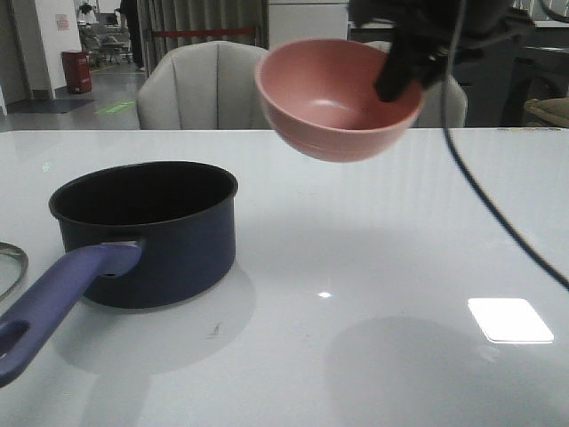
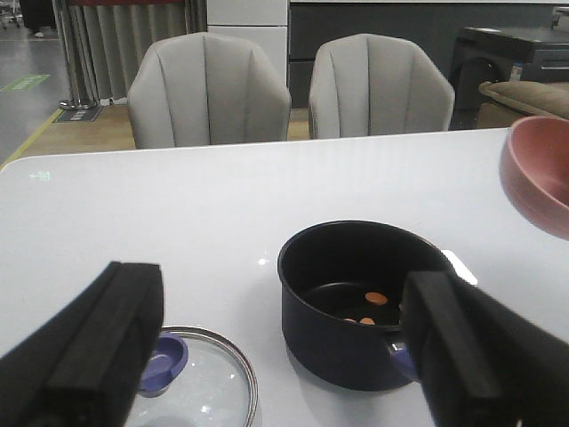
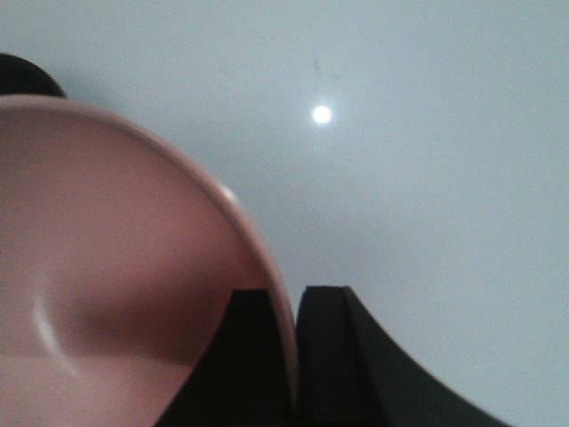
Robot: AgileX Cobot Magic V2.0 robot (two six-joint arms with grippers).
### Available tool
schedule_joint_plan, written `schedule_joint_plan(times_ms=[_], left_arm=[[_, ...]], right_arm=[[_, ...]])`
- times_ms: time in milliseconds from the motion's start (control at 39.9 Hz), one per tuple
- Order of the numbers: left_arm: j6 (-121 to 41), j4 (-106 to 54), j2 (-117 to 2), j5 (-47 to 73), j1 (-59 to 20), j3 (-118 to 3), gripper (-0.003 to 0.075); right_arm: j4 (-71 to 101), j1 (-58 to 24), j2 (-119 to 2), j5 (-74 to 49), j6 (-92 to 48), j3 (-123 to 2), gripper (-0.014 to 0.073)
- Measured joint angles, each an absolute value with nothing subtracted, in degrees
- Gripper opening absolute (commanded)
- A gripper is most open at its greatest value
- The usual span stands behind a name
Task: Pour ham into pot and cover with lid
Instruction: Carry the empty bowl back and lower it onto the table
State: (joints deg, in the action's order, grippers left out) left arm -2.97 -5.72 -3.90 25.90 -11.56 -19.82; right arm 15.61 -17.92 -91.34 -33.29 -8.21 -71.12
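The dark navy pot point(image 1: 151, 233) stands at the table's left, its purple-blue handle point(image 1: 55, 302) pointing to the front left. In the left wrist view the pot point(image 2: 356, 307) holds a few orange-pink ham chunks point(image 2: 376, 297). My right gripper point(image 1: 397, 73) is shut on the rim of the pink bowl point(image 1: 333, 98), held tilted in the air right of the pot; the bowl point(image 3: 107, 285) looks empty. The glass lid point(image 2: 200, 387) with its blue-purple knob point(image 2: 163, 360) lies on the table left of the pot. My left gripper point(image 2: 284, 356) is open and empty above the lid and pot.
The lid's rim point(image 1: 11, 267) shows at the table's left edge. Two grey chairs point(image 2: 209, 89) stand behind the far edge of the white table point(image 1: 373, 338). A black cable point(image 1: 498, 213) hangs from the right arm over the table's right side.
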Motion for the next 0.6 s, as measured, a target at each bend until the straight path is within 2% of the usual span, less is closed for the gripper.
schedule_joint_plan(times_ms=[326, 527, 602], left_arm=[[-3.0, -5.7, -3.9, 25.9, -11.6, -19.8, 0.0585], [-3.0, -5.7, -3.9, 25.9, -11.6, -19.8, 0.0585], [-3.0, -5.7, -3.9, 25.9, -11.6, -19.8, 0.0585]], right_arm=[[15.6, -5.5, -95.6, -44.1, -8.2, -71.1, 0.0136], [15.6, -3.0, -102.4, -44.4, -8.2, -71.1, 0.0139], [15.6, -2.9, -104.6, -44.3, -8.1, -71.1, 0.0165]])
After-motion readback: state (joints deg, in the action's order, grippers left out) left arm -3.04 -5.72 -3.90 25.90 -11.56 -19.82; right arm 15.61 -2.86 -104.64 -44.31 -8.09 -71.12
